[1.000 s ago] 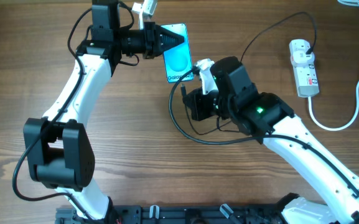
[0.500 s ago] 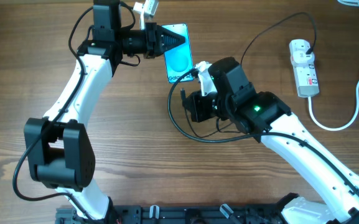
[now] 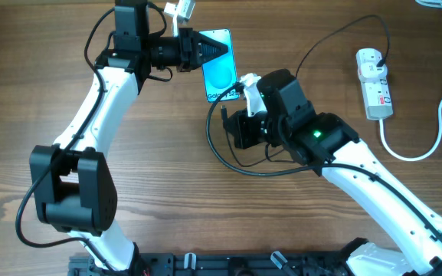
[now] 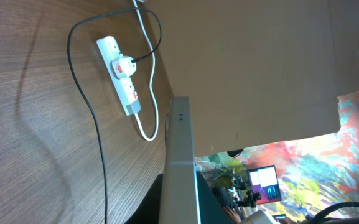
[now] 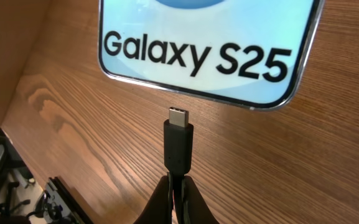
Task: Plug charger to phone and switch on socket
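Note:
My left gripper is shut on the phone and holds it off the table at the back middle; the phone shows edge-on in the left wrist view. In the right wrist view the phone's lower edge reads "Galaxy S25". My right gripper is shut on the charger's black plug; its metal tip points at the phone's lower edge, a small gap away. The black cable loops beneath the right arm. The white socket lies at the far right.
A thicker white cable curves from the socket toward the right edge. The socket and both cables also show in the left wrist view. The black cable runs from the socket across the wooden table.
My right gripper has stayed still, keeping the plug tip a small gap from the phone's lower edge. The left arm and phone have stayed still.

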Controlling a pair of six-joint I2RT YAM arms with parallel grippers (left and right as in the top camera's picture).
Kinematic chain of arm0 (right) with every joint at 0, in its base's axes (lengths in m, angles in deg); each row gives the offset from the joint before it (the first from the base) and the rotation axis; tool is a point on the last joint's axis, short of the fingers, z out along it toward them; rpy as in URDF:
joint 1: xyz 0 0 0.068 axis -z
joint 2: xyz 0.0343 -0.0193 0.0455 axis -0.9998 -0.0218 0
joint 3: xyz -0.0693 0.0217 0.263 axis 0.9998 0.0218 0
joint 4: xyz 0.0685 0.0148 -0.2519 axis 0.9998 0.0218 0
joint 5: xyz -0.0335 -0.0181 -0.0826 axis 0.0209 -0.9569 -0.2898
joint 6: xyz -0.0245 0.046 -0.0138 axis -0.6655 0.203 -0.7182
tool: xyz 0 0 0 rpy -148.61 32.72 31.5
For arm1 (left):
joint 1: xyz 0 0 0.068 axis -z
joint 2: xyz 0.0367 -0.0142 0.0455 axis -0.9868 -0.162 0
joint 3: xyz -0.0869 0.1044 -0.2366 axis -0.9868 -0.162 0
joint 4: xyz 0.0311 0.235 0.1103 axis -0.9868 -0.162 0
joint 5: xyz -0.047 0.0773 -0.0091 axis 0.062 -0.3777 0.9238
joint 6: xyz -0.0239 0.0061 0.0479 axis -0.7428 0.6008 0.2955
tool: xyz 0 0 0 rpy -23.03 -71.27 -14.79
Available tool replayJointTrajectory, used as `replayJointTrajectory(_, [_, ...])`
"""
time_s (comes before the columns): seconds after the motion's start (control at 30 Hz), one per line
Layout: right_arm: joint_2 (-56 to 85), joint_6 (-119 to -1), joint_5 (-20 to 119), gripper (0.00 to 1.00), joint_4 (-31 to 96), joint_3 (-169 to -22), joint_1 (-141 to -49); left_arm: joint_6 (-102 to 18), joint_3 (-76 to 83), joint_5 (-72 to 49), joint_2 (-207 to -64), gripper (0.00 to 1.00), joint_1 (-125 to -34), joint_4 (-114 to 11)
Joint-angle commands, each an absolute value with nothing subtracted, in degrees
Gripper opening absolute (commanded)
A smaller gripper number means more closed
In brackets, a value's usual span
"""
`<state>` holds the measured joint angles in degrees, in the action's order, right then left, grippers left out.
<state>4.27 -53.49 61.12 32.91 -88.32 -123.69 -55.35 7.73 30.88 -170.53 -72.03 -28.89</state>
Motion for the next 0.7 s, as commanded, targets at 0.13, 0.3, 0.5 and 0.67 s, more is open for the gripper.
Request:
replayJointTrajectory(0.13, [5.7,-52.9,61.3,0.04,32.5,-89.7,-123.4,-54.0,8.3,31.4,-169.1,0.04,-71.8,-29.0])
replayJointTrajectory(0.3, [5.7,-52.9,60.6,0.04,31.8,-89.7,-123.4,-54.0,8.3,31.4,-169.1,0.04,-71.8,-29.0])
replayJointTrajectory(0.5, [5.7,-52.9,59.9,0.04,30.8,-89.7,-123.4,-54.0,8.3,31.4,-169.1,0.04,-71.8,-29.0])
replayJointTrajectory(0.67, [5.7,-52.9,58.7,0.04,31.1,-89.7,-123.4,-54.0,8.3,31.4,-169.1,0.04,-71.8,-29.0])
